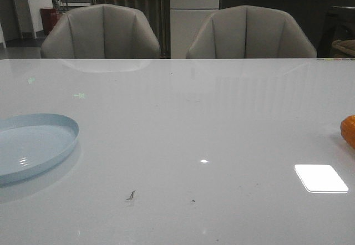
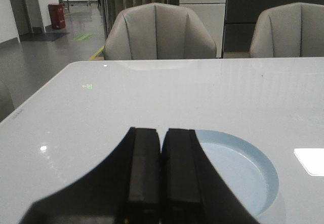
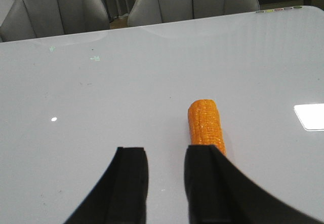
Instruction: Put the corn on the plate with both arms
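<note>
- Nothing is done yet: the corn [image 1: 349, 131] lies on the table [image 1: 183, 123] at the far 3 o'clock edge, well apart from the empty plate [image 1: 33, 143] at 9 o'clock.
- The right gripper [image 3: 164, 181] is released, the cob beside one finger, ungrasped.
- The left gripper [image 2: 162, 176] is clenched on nothing, over the plate's near rim.
- Grasp, carry and placement all remain.

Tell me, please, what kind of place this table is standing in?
Probably an office break room or a showroom-like indoor space, not a home kitchen. Two grey padded chairs stand behind the large glossy white table, a dark counter runs along the back wall, and a red bin stands on the open floor further away.
</note>
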`<state>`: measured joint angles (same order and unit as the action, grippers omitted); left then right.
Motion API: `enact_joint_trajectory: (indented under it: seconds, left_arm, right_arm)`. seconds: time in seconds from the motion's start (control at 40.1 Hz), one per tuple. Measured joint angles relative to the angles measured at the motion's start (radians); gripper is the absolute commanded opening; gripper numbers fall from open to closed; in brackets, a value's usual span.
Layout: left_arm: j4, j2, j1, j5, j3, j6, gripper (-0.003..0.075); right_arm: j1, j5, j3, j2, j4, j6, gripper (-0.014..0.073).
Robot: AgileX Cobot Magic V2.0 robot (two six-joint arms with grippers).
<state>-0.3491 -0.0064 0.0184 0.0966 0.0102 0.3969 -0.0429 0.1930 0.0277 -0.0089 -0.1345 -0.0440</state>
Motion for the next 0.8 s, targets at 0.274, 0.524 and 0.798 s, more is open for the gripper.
enact_joint_trajectory:
  seconds: [0.274, 0.524, 0.798]
  left_arm:
    - [0.0, 0.0, 0.0, -0.078, 0.0, 0.0, 0.0094]
    - [-0.004, 0.0, 0.0, -0.171, 0.0, 0.0, 0.0094]
    - [0.056, 0.0, 0.0, -0.087, -0.067, 0.0, 0.0094]
  right_arm:
    - [0.0, -0.087, 0.0, 0.0, 0.0, 0.0, 0.0321]
    - [0.0, -0.257, 0.0, 0.0, 0.0, 0.0, 0.0321]
    - [0.0, -0.208, -0.108, 0.0, 0.0, 0.0, 0.0321]
